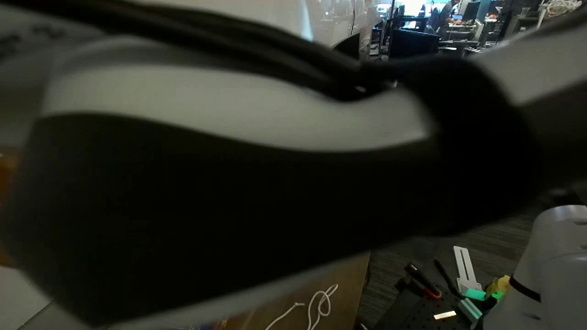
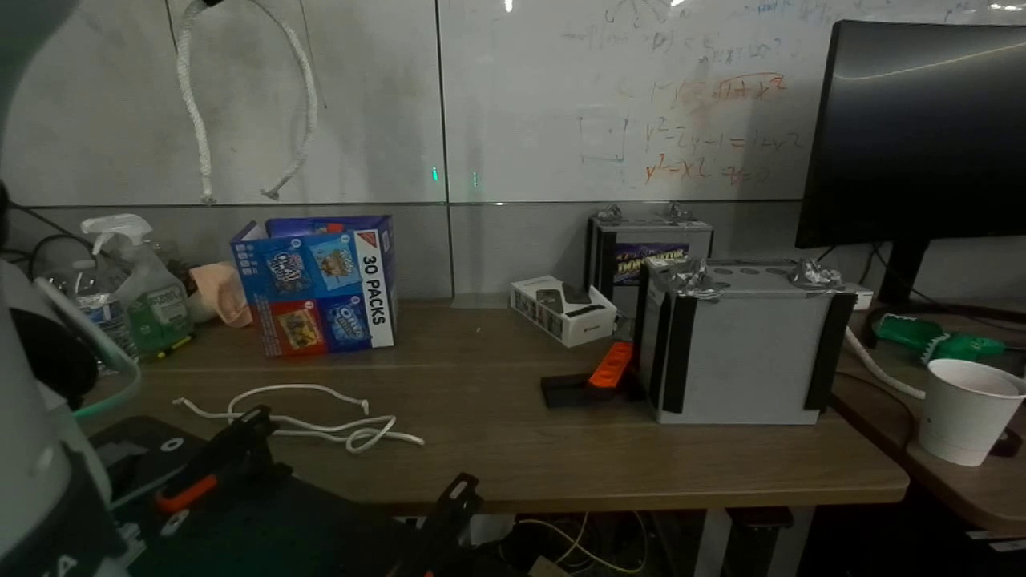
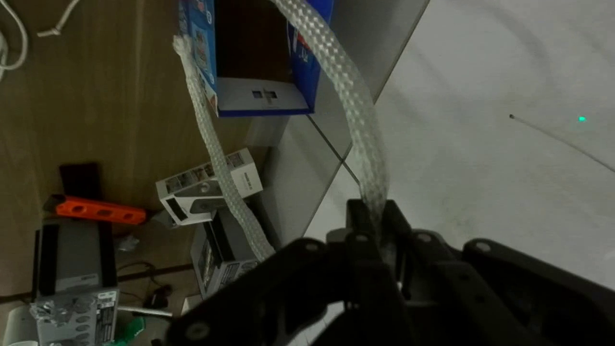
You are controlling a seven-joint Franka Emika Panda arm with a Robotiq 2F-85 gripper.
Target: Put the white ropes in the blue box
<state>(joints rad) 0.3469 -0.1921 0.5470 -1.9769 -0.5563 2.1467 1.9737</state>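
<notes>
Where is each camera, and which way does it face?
In an exterior view: close beside the arm, which blocks most; faces desk and room.
In an exterior view: beside the robot's body, visible at left; faces blue box and whiteboard.
Wrist view: behind the gripper, which holds a white rope; faces blue box and whiteboard.
Both exterior views share loose white rope on the desk.

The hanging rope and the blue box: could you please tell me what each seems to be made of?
The rope looks like braided fibre, perhaps synthetic, from its weave and slight sheen; cotton is possible. The blue box appears to be thin cardboard, printed outside, by its folded edges and pale inner wall.
</notes>
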